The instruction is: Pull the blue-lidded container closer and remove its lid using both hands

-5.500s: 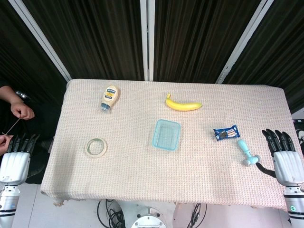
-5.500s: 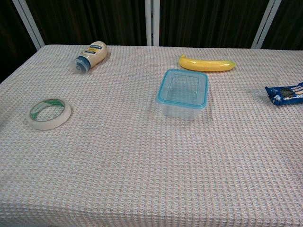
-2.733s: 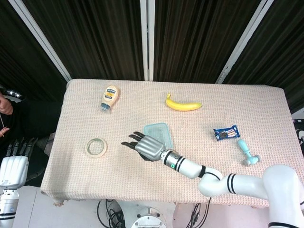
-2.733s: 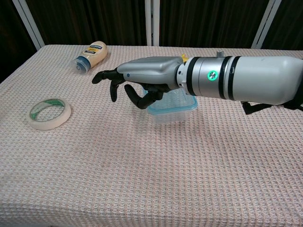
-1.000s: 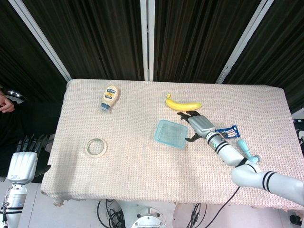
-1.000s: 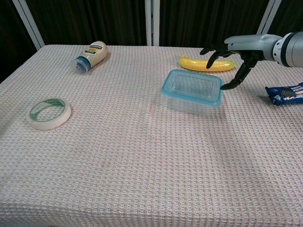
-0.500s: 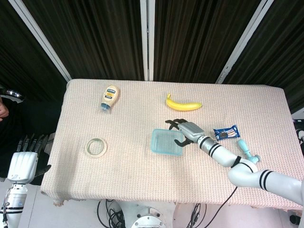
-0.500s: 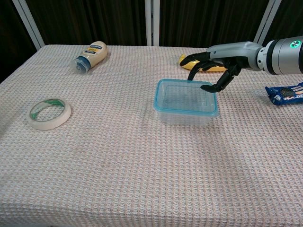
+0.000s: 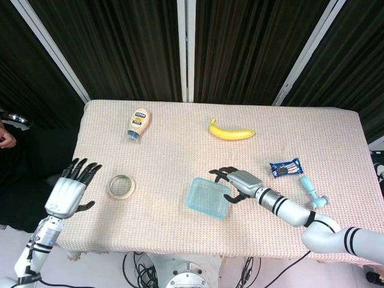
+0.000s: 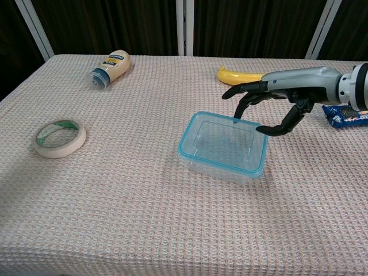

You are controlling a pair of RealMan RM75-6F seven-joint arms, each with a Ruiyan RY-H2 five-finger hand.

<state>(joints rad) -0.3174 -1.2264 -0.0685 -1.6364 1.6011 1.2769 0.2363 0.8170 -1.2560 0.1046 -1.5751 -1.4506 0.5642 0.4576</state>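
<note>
The clear container with its blue-rimmed lid (image 9: 208,197) (image 10: 223,145) sits slightly turned on the tablecloth, a little right of centre and toward the front. My right hand (image 9: 237,182) (image 10: 270,103) reaches in from the right, its fingers spread and curved. Its fingertips (image 10: 236,118) sit at the lid's far rim and the thumb is at the right corner. It grips nothing. My left hand (image 9: 69,192) hovers with fingers apart at the table's left edge, far from the container, and only the head view shows it.
A roll of tape (image 9: 121,186) (image 10: 60,138) lies left of centre, close to my left hand. At the back are a mayonnaise bottle (image 9: 138,123) (image 10: 110,66) and a banana (image 9: 231,131) (image 10: 241,76). A blue cookie packet (image 9: 285,168) (image 10: 345,115) and a light blue toy (image 9: 312,192) lie to the right.
The container has slid toward the table's front with my right hand's fingers at its far rim. My left hand has moved in from beside the table to its left edge.
</note>
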